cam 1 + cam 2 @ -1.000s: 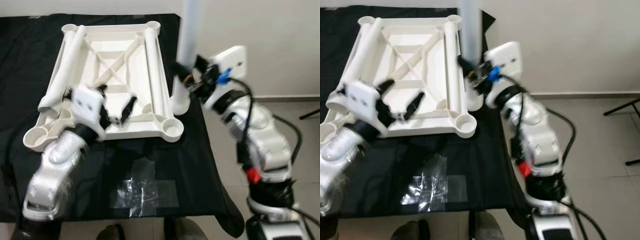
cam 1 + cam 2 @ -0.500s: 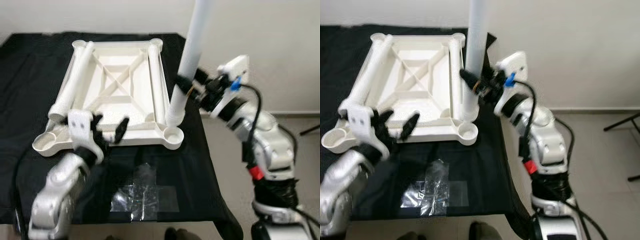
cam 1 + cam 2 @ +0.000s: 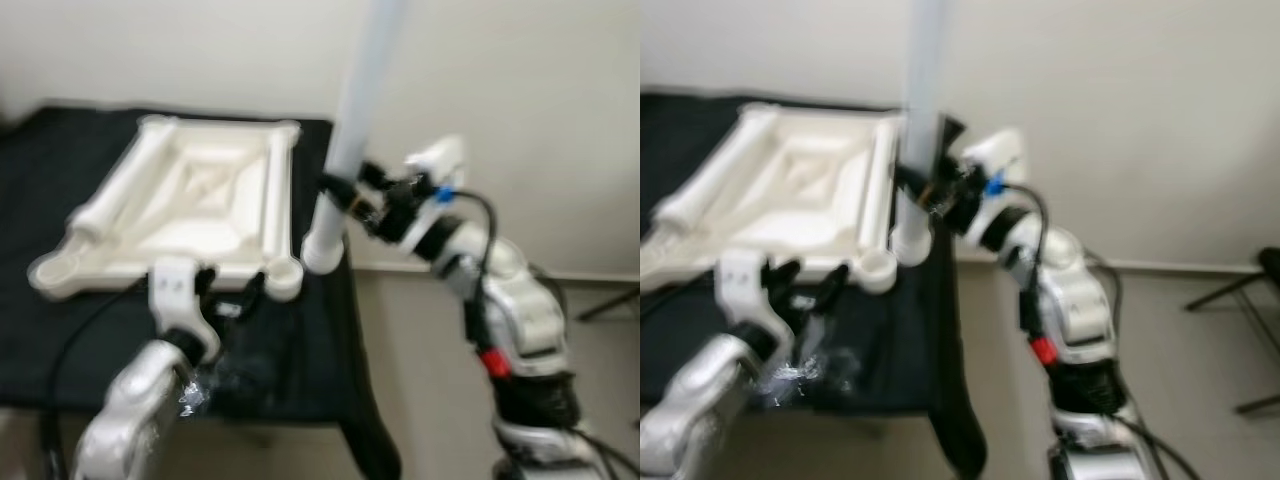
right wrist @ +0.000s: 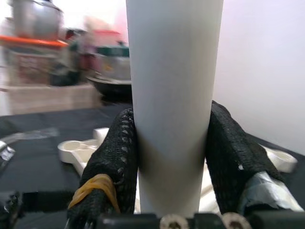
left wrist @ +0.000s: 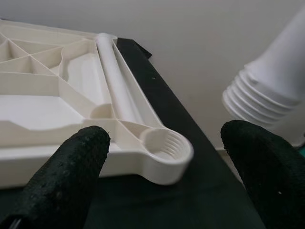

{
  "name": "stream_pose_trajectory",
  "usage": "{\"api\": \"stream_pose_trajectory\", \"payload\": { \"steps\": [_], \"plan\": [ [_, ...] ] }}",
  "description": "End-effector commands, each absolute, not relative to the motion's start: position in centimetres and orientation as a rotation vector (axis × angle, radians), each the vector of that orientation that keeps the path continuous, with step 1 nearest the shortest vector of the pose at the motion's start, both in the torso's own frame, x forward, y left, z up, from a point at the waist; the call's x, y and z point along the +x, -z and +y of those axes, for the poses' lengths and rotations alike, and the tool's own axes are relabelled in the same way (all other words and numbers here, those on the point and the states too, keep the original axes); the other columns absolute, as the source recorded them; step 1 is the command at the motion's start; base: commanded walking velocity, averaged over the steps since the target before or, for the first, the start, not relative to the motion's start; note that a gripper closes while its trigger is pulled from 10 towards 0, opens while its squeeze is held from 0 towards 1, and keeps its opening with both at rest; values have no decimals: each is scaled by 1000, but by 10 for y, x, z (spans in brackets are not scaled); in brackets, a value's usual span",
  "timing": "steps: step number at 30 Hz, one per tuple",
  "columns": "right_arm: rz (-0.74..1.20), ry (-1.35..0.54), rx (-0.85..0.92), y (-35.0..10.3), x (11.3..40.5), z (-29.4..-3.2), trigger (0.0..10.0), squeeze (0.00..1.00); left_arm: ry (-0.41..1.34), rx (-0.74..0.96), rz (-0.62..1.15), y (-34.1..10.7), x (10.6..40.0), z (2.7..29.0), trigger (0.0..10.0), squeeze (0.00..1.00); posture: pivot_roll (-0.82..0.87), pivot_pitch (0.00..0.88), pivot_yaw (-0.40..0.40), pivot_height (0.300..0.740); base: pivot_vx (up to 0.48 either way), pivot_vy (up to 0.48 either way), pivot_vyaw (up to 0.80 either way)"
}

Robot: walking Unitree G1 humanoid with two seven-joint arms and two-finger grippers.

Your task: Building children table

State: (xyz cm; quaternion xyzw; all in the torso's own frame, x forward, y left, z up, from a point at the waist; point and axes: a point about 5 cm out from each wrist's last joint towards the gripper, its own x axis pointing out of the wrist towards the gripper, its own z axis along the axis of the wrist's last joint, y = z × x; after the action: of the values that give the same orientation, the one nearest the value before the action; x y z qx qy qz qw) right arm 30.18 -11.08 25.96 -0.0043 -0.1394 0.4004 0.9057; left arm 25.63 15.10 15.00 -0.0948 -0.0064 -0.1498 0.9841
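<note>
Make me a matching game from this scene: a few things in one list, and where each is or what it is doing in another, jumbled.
Things:
1. leg
2. tabletop
3. left gripper
4. plastic bag

States:
A. lying upside down on the black cloth
B. held upright between the right gripper's fingers
C. crumpled on the cloth near the front edge
D. open, near the threaded corner socket

Pairs: 1-B, 2-A, 3-D, 4-C

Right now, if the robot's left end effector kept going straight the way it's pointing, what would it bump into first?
Most likely the threaded corner socket of the white table top, which lies straight ahead between the open left end effector fingers. The table leg hangs off to one side; depth is hard to judge.
</note>
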Motion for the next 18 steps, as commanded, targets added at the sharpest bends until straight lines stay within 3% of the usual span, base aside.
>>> {"api": "stream_pose_trajectory", "payload": {
  "steps": [1,18],
  "plan": [
    [-293,-833,-15,-259,299,-112,10000,0,310,-192,1,-146,257,147,10000,0,-71,2,-27,740,0,-439,800],
    [-231,-869,-50,-236,288,-102,10000,0,315,-198,20,-136,261,141,10000,0,-93,0,-18,740,0,-440,800]
  ]
}}
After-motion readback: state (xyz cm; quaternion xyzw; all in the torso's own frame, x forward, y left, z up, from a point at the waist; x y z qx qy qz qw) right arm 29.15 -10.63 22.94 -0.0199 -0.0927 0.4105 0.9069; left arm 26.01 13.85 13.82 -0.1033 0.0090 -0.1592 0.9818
